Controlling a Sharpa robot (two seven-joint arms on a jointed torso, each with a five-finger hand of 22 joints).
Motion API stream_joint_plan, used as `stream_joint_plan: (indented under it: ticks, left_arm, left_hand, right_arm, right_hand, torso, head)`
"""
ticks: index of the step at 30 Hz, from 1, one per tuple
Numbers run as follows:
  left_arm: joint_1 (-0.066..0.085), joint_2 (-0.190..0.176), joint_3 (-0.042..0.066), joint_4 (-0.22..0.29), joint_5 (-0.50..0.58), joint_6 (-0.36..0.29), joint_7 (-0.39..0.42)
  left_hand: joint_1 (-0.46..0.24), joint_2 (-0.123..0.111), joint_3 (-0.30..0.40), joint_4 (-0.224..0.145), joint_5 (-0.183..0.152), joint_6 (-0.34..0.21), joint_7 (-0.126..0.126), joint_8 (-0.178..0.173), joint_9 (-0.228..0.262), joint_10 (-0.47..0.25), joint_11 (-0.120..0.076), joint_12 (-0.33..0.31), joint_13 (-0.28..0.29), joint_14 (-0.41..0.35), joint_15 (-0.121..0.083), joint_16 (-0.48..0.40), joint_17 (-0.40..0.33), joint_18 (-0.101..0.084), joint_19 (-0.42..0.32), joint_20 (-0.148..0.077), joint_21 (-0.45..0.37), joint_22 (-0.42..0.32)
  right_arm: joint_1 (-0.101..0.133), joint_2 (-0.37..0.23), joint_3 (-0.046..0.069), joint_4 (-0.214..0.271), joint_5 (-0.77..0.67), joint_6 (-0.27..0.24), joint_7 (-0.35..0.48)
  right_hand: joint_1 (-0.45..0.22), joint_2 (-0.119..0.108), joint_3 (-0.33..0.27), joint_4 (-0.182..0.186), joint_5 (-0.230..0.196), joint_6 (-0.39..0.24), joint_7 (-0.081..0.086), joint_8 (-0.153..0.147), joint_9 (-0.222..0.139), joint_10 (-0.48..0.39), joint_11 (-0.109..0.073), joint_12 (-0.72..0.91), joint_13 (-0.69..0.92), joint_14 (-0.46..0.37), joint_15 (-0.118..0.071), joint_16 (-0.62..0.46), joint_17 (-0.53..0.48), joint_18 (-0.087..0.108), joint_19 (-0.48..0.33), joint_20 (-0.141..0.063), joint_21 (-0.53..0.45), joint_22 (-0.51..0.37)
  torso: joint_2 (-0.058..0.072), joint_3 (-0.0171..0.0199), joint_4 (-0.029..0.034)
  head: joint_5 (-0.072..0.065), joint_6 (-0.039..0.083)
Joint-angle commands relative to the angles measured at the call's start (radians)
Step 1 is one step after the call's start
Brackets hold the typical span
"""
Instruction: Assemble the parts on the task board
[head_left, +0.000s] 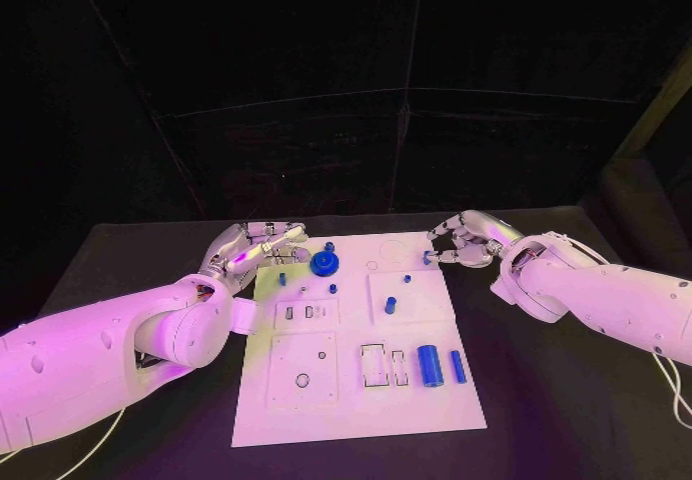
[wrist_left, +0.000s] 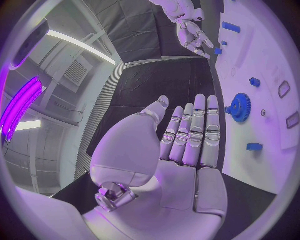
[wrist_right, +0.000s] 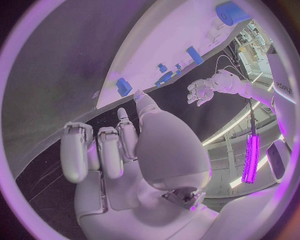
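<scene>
On the far end of the task board (head_left: 361, 400) sits the blue gear (head_left: 325, 264), so the empty, partly open left hand (head_left: 257, 246) should come down slowly, while the right hand (head_left: 459, 243) curls near a small blue part (head_left: 427, 256).

left arm (head_left: 101, 360) cut off at the frame edge, right arm (head_left: 635, 300) likewise

Task board (head_left: 353, 410) mid-desk (head_left: 562, 420); gear (head_left: 325, 264) near board's far edge, two cylinders (head_left: 430, 365) toward its right edge.

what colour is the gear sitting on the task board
Blue; the gear on the white task board shows best in the left wrist view.
</scene>
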Motion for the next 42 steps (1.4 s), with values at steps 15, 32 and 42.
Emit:
stream_joint_plan:
  ticks: [15, 32, 42]
  left_arm:
    - [0.001, 0.004, 0.001, -0.004, 0.0, 0.016, 0.004]
    - [0.001, 0.004, 0.001, -0.005, 0.0, 0.015, 0.004]
    - [0.001, 0.004, 0.001, -0.007, 0.0, 0.014, 0.003]
  left_hand:
    - [0.01, 0.003, 0.002, -0.007, 0.001, 0.002, 0.003, -0.006, 0.0, 0.004, 0.003, -0.005, 0.0, -0.003, 0.004, -0.005, 0.001, 0.014, 0.008, 0.002, -0.005, -0.001]
    - [0.012, 0.004, 0.004, -0.009, 0.001, 0.003, 0.003, -0.006, 0.0, 0.005, 0.003, -0.005, 0.0, -0.003, 0.004, -0.006, 0.003, 0.014, 0.008, 0.002, -0.007, -0.001]
    - [0.012, 0.004, 0.004, -0.009, 0.001, 0.003, 0.003, -0.006, 0.0, 0.005, 0.003, -0.005, 0.0, -0.003, 0.004, -0.006, 0.003, 0.014, 0.008, 0.002, -0.007, -0.001]
  right_arm:
    - [-0.01, 0.023, 0.001, -0.039, -0.032, 0.057, -0.003]
    - [-0.016, 0.043, 0.001, -0.055, -0.051, 0.069, -0.023]
    - [-0.016, 0.049, 0.001, -0.054, -0.051, 0.068, -0.026]
  right_hand:
    - [0.032, 0.019, 0.012, -0.013, -0.003, 0.007, 0.0, 0.004, 0.002, -0.003, -0.002, 0.0, 0.041, 0.1, 0.002, -0.002, 0.242, -0.01, 0.003, 0.003, -0.004, 0.05]
    - [0.042, 0.042, 0.033, -0.02, -0.06, 0.041, -0.001, 0.019, 0.003, 0.007, -0.003, 0.008, 0.05, 0.101, 0.002, -0.001, 0.245, -0.011, 0.006, 0.002, -0.002, 0.055]
    - [0.043, 0.052, 0.042, -0.02, -0.063, 0.056, -0.003, 0.024, 0.004, 0.01, -0.005, 0.011, 0.053, 0.101, 0.001, 0.0, 0.245, -0.011, 0.006, 0.002, -0.002, 0.056]
  torso:
    - [0.0, -0.0021, -0.0006]
    - [-0.001, -0.0013, -0.002]
    - [-0.001, -0.0021, -0.0013]
  head:
    - [-0.01, -0.005]
    - [-0.013, -0.011]
    - [-0.013, -0.013]
